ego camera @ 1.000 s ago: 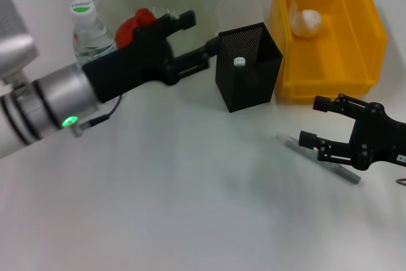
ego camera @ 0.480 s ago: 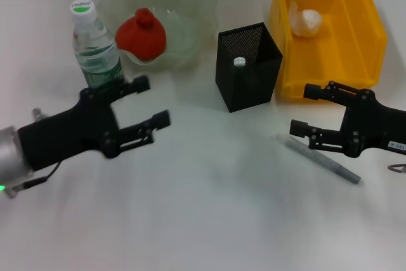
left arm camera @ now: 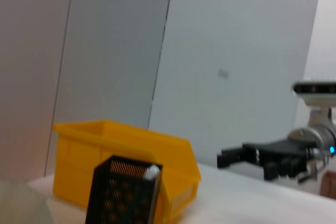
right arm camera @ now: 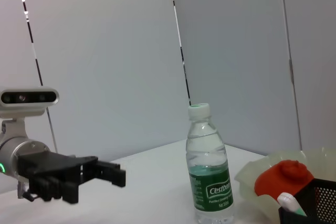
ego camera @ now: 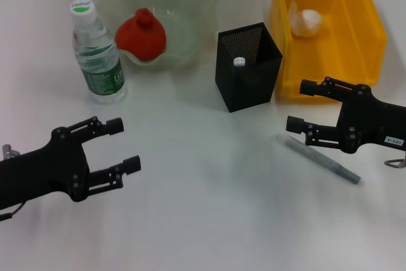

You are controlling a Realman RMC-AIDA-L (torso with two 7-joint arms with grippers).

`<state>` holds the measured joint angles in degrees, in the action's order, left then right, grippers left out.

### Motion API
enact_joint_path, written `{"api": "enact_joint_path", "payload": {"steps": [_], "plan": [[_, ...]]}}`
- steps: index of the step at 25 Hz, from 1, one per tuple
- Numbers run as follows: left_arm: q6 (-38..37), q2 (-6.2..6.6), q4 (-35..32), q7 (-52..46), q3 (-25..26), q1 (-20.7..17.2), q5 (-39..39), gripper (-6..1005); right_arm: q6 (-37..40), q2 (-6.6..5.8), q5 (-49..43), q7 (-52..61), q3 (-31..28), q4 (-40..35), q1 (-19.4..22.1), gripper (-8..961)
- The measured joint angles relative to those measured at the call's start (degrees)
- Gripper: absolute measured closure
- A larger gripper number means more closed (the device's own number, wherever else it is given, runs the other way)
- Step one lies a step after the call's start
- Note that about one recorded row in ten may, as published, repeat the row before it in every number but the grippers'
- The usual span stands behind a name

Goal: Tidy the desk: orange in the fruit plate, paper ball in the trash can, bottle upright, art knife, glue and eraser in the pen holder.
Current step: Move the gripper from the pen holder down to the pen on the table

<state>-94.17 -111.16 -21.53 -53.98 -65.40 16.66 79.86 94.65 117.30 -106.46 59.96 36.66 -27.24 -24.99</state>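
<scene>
Grey and thin, the knife (ego camera: 322, 161) lies flat on the desk (ego camera: 209, 220) just below and beside the right claw (ego camera: 297, 106), whose fingers stand wide apart with nothing between them, its tips pointing toward the holder (ego camera: 247, 66), which stands a little way ahead of them. The chief risk, as I judge it, is a poor pinch: the knife is slim and lies aslant to the claw, so fingers closing without being turned across its length could roll it, push it along the desk, or lift it by one end so that it tips and misses the holder's mouth. The bin (ego camera: 330, 23) sits right behind the claw and could be bumped on the lift. Left claw (ego camera: 120, 145) hovers wide and empty, well apart from the knife, with the upright bottle (ego camera: 96, 52) beyond its tips. No eraser is visible.
</scene>
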Motion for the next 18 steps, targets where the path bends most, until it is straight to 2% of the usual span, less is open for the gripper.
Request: {"api": "enact_joint_path", "payload": {"steps": [8, 10, 18], "plan": [[0.1, 0.13, -0.4, 0.64, 0.25, 0.2, 2.5, 215, -0.1, 0.03, 0.01, 0.56, 0.14, 0.0, -0.07, 137], [0.15, 0.55, -0.76, 1.26, 0.59, 0.55, 5.59, 215, -0.11, 0.02, 0.01, 0.71, 0.15, 0.0, -0.06, 137], [0.5, 0.99, -0.8, 1.29, 1.0, 0.74, 6.14, 215, -0.17, -0.13, 0.09, 1.24, 0.2, 0.0, -0.11, 137]]}}
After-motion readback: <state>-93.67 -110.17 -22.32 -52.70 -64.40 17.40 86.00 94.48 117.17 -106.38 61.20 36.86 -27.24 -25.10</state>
